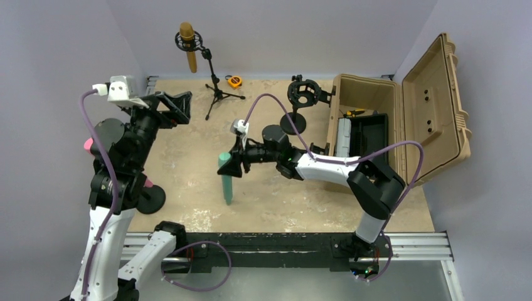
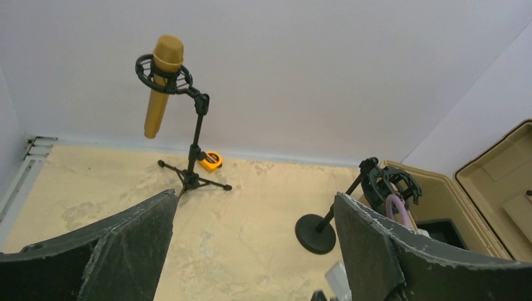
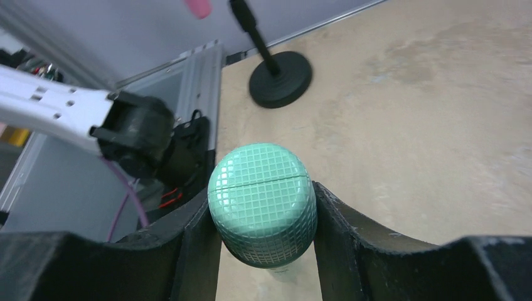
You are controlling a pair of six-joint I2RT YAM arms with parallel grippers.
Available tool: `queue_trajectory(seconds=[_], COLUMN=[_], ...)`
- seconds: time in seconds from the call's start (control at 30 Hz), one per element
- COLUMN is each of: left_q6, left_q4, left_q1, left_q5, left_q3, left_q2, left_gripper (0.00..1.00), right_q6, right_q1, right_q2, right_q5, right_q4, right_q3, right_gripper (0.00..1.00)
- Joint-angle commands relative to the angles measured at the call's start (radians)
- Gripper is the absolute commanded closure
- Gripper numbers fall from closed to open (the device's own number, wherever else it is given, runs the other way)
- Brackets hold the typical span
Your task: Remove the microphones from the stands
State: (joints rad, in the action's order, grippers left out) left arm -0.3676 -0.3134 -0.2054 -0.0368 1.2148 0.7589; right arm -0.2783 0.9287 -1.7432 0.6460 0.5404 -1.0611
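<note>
Near left, mostly hidden behind the left arm: a pink microphone (image 1: 88, 145) over a round-base stand (image 1: 150, 199). Near centre: a green microphone (image 3: 262, 210), free of any mount, pinched at the head between the half-closed fingers of the right gripper (image 1: 230, 165), long axis about upright, tail toward the table (image 1: 188, 157). Farther left: the left gripper (image 2: 254, 213), fingers spread wide, holding nothing, aimed far. Right of centre: an empty shock-mount stand (image 1: 301, 100). Farthest, ahead of and above those open fingers: a gold microphone (image 2: 160, 84), near-upright, head up, seated in the ring of a tripod stand (image 2: 196, 150). Probably best reached by the left arm, then lifted out along that axis.
</note>
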Motion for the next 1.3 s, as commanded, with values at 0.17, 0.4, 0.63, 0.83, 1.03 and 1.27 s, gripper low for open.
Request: queue_trajectory(seconds=[0.17, 0.4, 0.63, 0.83, 1.03, 1.27], left_q6=[0.029, 0.049, 0.060, 0.070, 0.069, 0.065], left_q4=[-0.064, -0.049, -0.032, -0.020, -0.011, -0.007], left_q1=[-0.008, -0.008, -0.008, -0.008, -0.008, -0.008], left_q5=[0.051, 0.086, 0.064, -0.001, -0.015, -0.016], left_q3=[0.011, -0.029, -0.053, -0.079, -0.091, -0.096], left_q2=[0.039, 0.033, 0.003, -0.014, -0.022, -0.023], left_gripper=[0.08, 0.09, 0.09, 0.11, 0.12, 0.12], right_q6=[-0.074, -0.130, -0.136, -0.052, 0.024, 0.136], right_q1=[-0.073, -0.073, -0.071, -0.070, -0.070, -0.073], right_q2=[-0.134, -0.199, -0.338, -0.491, -0.625, -0.785], right_q5=[-0.163, -0.136, -0.335, -0.648, -0.864, -1.065], right_q4=[0.070, 0.178, 0.079, -0.109, -0.215, -0.280], right_q3=[0.005, 0.031, -0.140, -0.438, -0.680, -0.876], right_gripper=[0.96, 0.93, 0.93, 0.94, 0.94, 0.73])
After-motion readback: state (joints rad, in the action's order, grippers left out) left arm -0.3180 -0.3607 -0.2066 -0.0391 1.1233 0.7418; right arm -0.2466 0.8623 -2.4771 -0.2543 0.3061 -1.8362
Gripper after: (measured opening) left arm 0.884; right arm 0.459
